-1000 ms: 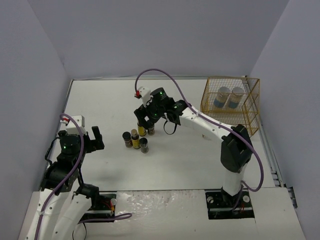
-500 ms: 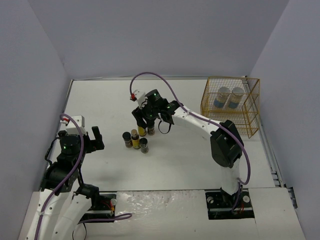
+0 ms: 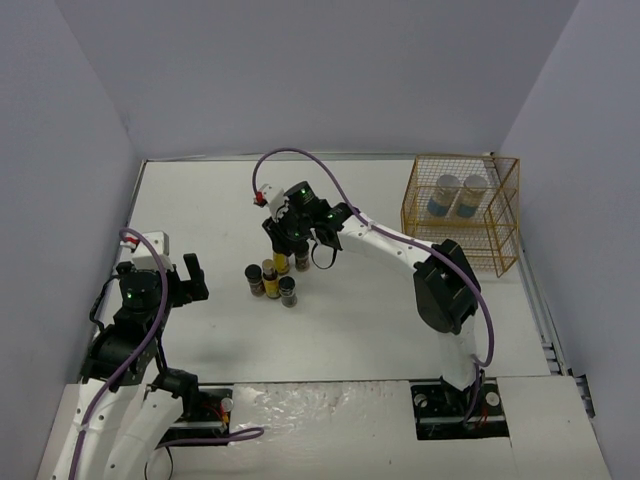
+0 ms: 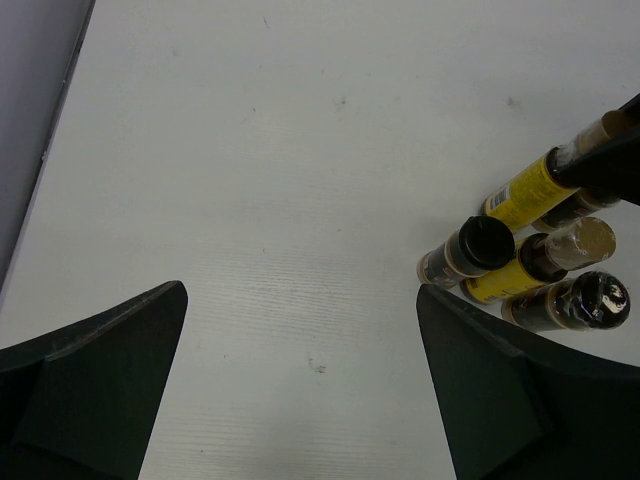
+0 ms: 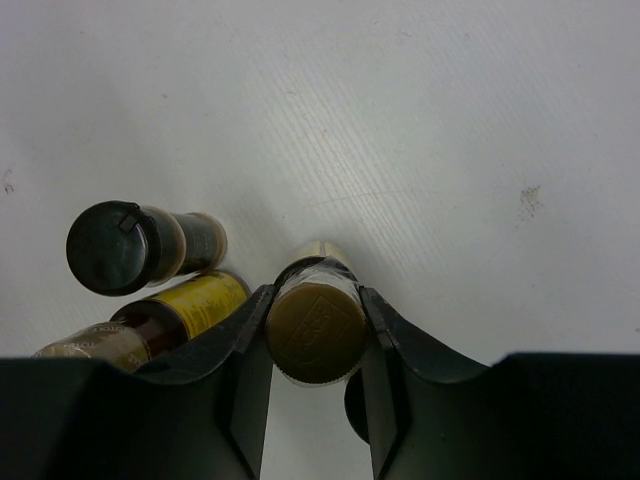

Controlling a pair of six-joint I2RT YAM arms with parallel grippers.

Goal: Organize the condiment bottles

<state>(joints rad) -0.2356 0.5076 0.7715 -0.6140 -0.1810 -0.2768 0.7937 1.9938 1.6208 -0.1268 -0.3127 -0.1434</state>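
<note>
Several small condiment bottles stand clustered mid-table [image 3: 272,278]. My right gripper [image 3: 287,243] is shut on a slim yellow bottle with a tan cap [image 5: 318,333], upright at the cluster's far edge; it also shows in the left wrist view [image 4: 525,190]. I cannot tell if it is lifted off the table. Beside it are a dark jar with a black lid [image 5: 110,248] and a second yellow bottle [image 5: 195,300]. My left gripper [image 3: 192,278] is open and empty, left of the cluster. Two wider silver-lidded jars [image 3: 456,195] sit in the basket.
The gold wire basket [image 3: 505,215] stands at the far right of the white table. Grey walls close in the left, back and right sides. The right arm's purple cable [image 3: 300,155] arcs over the table's middle.
</note>
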